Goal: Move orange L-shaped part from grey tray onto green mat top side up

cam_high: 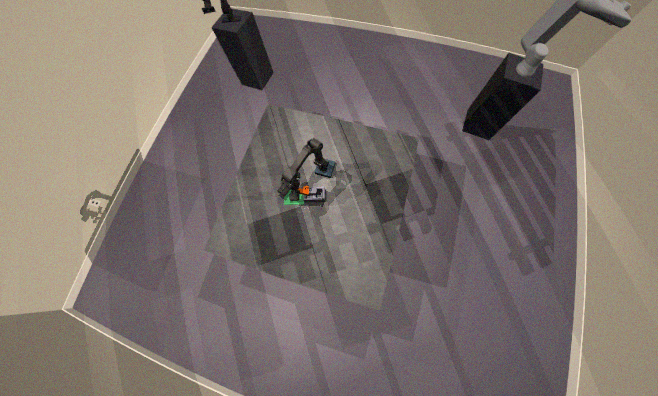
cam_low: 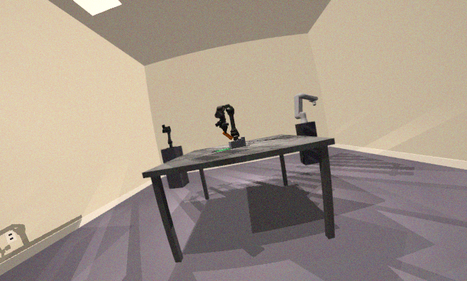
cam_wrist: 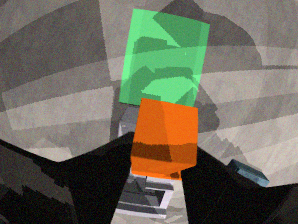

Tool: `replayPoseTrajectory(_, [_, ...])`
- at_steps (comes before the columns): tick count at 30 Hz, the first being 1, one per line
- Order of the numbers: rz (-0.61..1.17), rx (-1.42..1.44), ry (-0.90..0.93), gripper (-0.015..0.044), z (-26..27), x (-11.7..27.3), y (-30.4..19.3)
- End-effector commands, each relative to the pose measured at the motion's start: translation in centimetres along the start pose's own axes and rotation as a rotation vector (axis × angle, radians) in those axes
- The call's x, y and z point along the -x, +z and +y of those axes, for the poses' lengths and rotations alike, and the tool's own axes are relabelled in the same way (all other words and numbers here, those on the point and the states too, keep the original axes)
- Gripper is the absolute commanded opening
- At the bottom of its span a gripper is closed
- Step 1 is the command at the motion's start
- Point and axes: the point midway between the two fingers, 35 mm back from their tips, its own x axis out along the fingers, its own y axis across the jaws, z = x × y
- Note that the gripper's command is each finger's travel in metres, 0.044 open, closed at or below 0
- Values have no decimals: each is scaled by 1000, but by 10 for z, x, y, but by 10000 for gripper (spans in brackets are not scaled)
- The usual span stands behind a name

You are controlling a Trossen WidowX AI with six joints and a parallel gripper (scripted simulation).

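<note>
The orange part (cam_high: 305, 190) (cam_low: 227, 135) (cam_wrist: 167, 122) is out of its pocket. In the exterior view it slants, its upper end at the fingers and its other end lower, above the tray's left side. My gripper (cam_high: 298, 189) (cam_low: 225, 132) (cam_wrist: 159, 143) is shut on the part, with dark fingers on both sides of it in the wrist view. The grey tray (cam_high: 316, 199) (cam_low: 237, 143) (cam_wrist: 150, 214) stands below, its pocket partly hidden. The green mat (cam_high: 289, 201) (cam_low: 221, 150) (cam_wrist: 162, 60) lies beside the tray. The part's L-shaped end is not clear.
The arm's blue base plate (cam_high: 329, 172) (cam_wrist: 247, 172) is on the table (cam_high: 349, 240) (cam_low: 267, 147), behind the tray. Two dark pedestals (cam_high: 247, 55) (cam_high: 502, 100) with other arms stand on the floor beyond the table.
</note>
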Motion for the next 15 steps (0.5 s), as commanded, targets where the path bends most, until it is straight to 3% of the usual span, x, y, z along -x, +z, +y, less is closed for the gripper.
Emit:
replayPoseTrajectory(1, [-1, 3, 7, 0, -1, 1, 19])
replayPoseTrajectory(15, [-5, 3, 6, 0, -5, 1, 72])
